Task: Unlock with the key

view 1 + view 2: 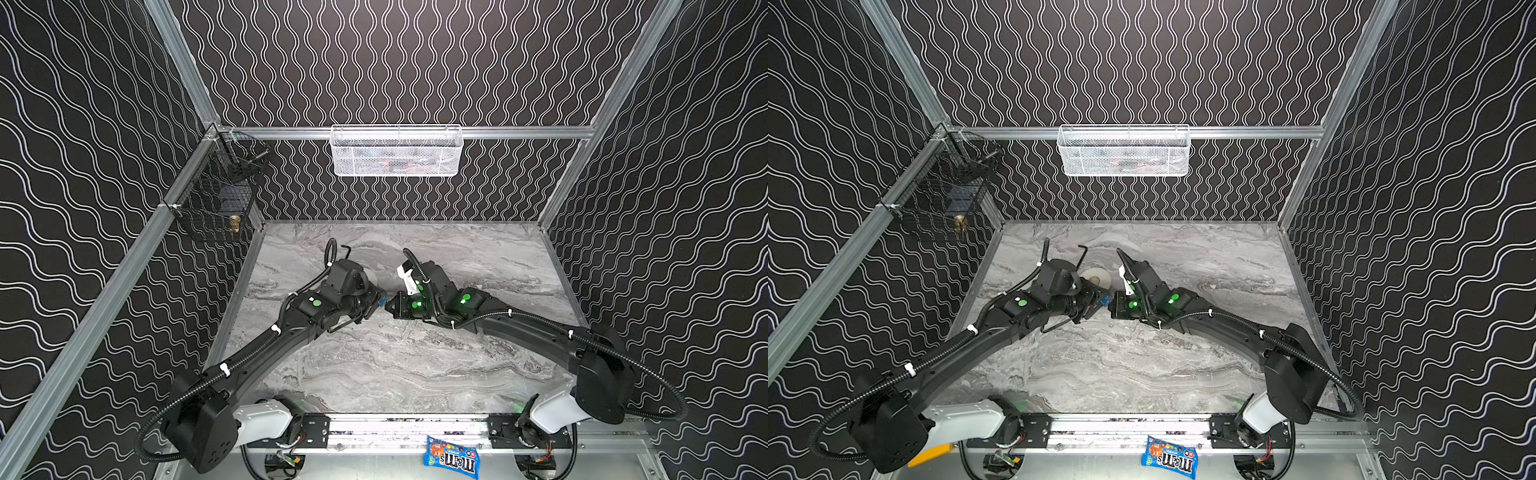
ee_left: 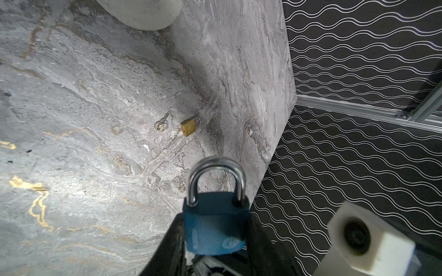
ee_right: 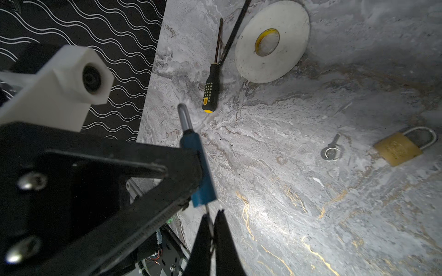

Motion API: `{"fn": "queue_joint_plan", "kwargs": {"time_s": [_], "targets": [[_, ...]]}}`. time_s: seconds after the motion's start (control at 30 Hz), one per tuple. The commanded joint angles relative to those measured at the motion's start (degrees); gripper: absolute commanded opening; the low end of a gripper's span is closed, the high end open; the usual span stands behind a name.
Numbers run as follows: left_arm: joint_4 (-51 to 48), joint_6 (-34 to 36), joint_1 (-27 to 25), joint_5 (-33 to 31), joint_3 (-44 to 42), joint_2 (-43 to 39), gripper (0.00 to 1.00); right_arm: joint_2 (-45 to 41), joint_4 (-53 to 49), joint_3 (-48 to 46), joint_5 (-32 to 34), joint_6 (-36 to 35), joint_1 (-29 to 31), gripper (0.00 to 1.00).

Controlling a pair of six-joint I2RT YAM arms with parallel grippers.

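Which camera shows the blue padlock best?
The left wrist view: the blue padlock faces the camera, body and shackle clear. The right wrist view shows it edge-on; both top views show only a blue sliver.

Two black arms meet over the middle of a marble table (image 1: 1121, 365), left gripper (image 1: 1101, 302) and right gripper (image 1: 1113, 306) tip to tip with a blue lock (image 1: 1106, 298) between them. Just behind them lie a white tape roll (image 1: 1099, 276) and a bent black rod (image 1: 1082, 254). A white basket (image 1: 1124, 151) hangs on the back rail, a black basket (image 1: 934, 199) at the left rail, and a candy bag (image 1: 1169, 457) lies at the front edge.
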Motion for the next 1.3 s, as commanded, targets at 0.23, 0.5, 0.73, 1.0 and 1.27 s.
{"fn": "queue_joint_plan", "kwargs": {"time_s": [0.23, 0.5, 0.73, 1.0, 1.27], "targets": [[0.74, 0.24, 0.06, -4.41, -0.15, -0.68, 0.03, -4.69, 4.81, -5.52, -1.60, -4.53, -0.07, 0.21], [1.56, -0.11, 0.24, -4.35, -0.78, -0.35, 0.03, -7.95, 11.51, -10.89, -7.78, -2.55, -2.34, 0.28], [1.03, 0.31, 0.23, -4.47, -0.36, -0.61, 0.03, -5.47, 14.54, -9.92, -8.07, 2.42, -4.23, 0.26], [1.40, 0.36, 0.22, -4.07, -0.37, -0.35, 0.03, -3.58, 15.49, -8.68, -9.68, 2.09, -4.27, 0.20], [2.25, 0.66, 0.21, -3.05, 0.26, 0.28, 0.03, -2.58, 15.78, -8.68, -9.60, 2.09, -4.18, 0.14]]}}
